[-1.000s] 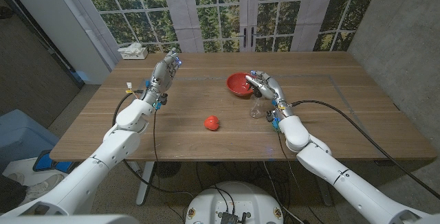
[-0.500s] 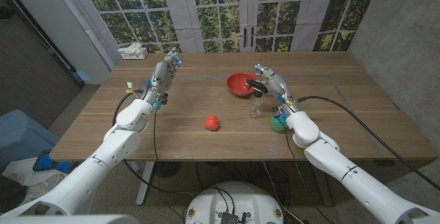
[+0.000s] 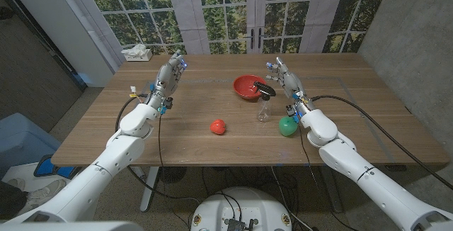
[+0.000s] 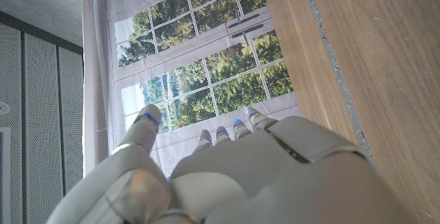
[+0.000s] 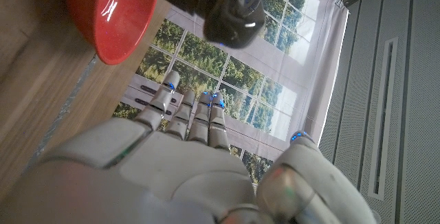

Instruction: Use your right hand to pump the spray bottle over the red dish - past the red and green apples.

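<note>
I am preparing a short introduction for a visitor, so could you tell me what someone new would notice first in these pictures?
The eye goes first to the red dish far across the wooden table, with the clear spray bottle standing just in front of it. The right hand is raised beside the bottle with fingers apart, holding nothing. A green apple lies by the right arm and a red apple near the middle, while the left hand is raised at the far left.
</note>
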Robot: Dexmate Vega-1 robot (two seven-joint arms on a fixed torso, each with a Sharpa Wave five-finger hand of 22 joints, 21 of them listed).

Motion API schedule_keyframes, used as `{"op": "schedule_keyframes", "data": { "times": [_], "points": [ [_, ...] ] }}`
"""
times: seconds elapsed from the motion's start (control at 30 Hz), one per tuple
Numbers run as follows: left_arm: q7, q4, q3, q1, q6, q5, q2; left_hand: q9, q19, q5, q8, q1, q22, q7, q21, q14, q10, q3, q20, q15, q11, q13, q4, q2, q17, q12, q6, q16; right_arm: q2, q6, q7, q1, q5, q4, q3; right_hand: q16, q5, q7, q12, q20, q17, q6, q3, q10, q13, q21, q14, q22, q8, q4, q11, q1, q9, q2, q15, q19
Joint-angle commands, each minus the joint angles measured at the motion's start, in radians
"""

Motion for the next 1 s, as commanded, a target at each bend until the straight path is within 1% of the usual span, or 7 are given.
{"op": "schedule_keyframes", "data": {
  "times": [0.03,0.17,0.23,0.5,0.6,0.8,1.0],
  "points": [
    [-0.002,-0.016,-0.016,0.029,-0.003,-0.013,0.011,0.002,-0.004,0.001,-0.001,0.008,0.004,0.003,-0.003,-0.117,-0.066,-0.003,-0.065,-0.064,-0.002,0.003,0.003,0.038,0.003,0.001,-0.003,0.004,-0.004,0.018,0.099,0.003,0.163,0.011,0.037,-0.016,-0.007,0.014,-0.009,-0.019,-0.012,-0.001,0.004,-0.013,-0.006,-0.015,-0.016,0.002,-0.013,0.009,0.006,-0.006,0.003,0.017,-0.002,-0.001],
    [-0.011,-0.019,-0.024,0.038,0.0,-0.026,0.02,0.002,-0.004,0.001,-0.001,0.007,0.004,0.003,-0.003,-0.117,-0.066,-0.003,-0.066,-0.065,-0.001,0.003,0.004,0.039,0.004,0.001,-0.003,0.004,0.001,0.02,0.123,0.004,0.205,0.011,0.045,-0.034,-0.01,0.018,-0.021,-0.031,-0.033,-0.019,0.003,-0.038,-0.017,-0.039,-0.032,0.002,-0.034,0.014,0.003,-0.024,0.002,0.027,-0.004,-0.016],
    [-0.017,-0.019,-0.03,0.043,0.0,-0.035,0.024,0.002,-0.005,0.002,-0.001,0.004,0.004,0.004,-0.003,-0.117,-0.066,-0.004,-0.063,-0.061,0.001,0.003,0.011,0.045,0.005,0.001,-0.004,0.005,-0.014,-0.008,0.124,0.007,0.206,-0.005,0.045,-0.043,-0.009,0.011,-0.027,-0.033,-0.048,-0.037,0.012,-0.054,-0.025,-0.057,-0.039,0.002,-0.053,0.021,-0.007,-0.036,0.001,0.056,0.003,-0.022],
    [-0.056,0.013,-0.047,0.049,-0.013,-0.067,0.027,0.002,-0.006,0.012,-0.001,-0.048,0.007,0.009,0.0,-0.116,-0.063,-0.012,-0.064,-0.059,0.004,0.004,0.094,0.067,0.018,0.003,-0.007,0.013,0.007,-0.03,0.161,0.019,0.291,0.012,0.053,-0.061,-0.002,0.002,-0.03,-0.076,-0.081,-0.049,0.043,-0.07,-0.04,-0.102,-0.061,0.002,-0.081,0.035,-0.015,-0.056,0.0,0.13,-0.024,-0.044],
    [-0.08,0.029,-0.05,0.05,-0.018,-0.081,0.027,0.002,-0.007,0.013,-0.001,-0.051,0.007,0.01,0.0,-0.116,-0.062,-0.012,-0.065,-0.06,0.003,0.004,0.101,0.067,0.018,0.003,-0.008,0.014,0.002,-0.047,0.157,0.014,0.309,0.002,0.061,-0.065,-0.001,0.007,-0.032,-0.087,-0.09,-0.057,0.047,-0.079,-0.043,-0.114,-0.069,0.002,-0.088,0.035,-0.01,-0.058,0.0,0.133,-0.024,-0.053],
    [-0.121,0.06,-0.057,0.048,-0.022,-0.111,0.027,0.002,-0.008,0.015,-0.001,-0.06,0.007,0.008,0.0,-0.116,-0.061,-0.011,-0.067,-0.06,0.004,0.004,0.118,0.066,0.019,0.003,-0.009,0.014,0.001,-0.058,0.134,-0.012,0.337,-0.026,0.081,-0.068,-0.006,0.03,-0.034,-0.08,-0.109,-0.068,0.036,-0.092,-0.047,-0.132,-0.072,0.001,-0.1,0.028,0.002,-0.07,-0.001,0.104,0.0,-0.053],
    [-0.151,0.092,-0.061,0.039,-0.02,-0.131,0.025,0.002,-0.007,0.019,0.0,-0.074,0.007,0.008,0.001,-0.113,-0.057,-0.011,-0.068,-0.062,0.003,0.004,0.142,0.066,0.02,0.004,-0.007,0.016,0.004,-0.061,0.08,-0.034,0.328,-0.043,0.098,-0.067,-0.008,0.031,-0.032,-0.079,-0.115,-0.067,0.031,-0.091,-0.049,-0.137,-0.069,0.001,-0.101,0.028,0.003,-0.078,-0.001,0.096,0.002,-0.047]
  ]
}}
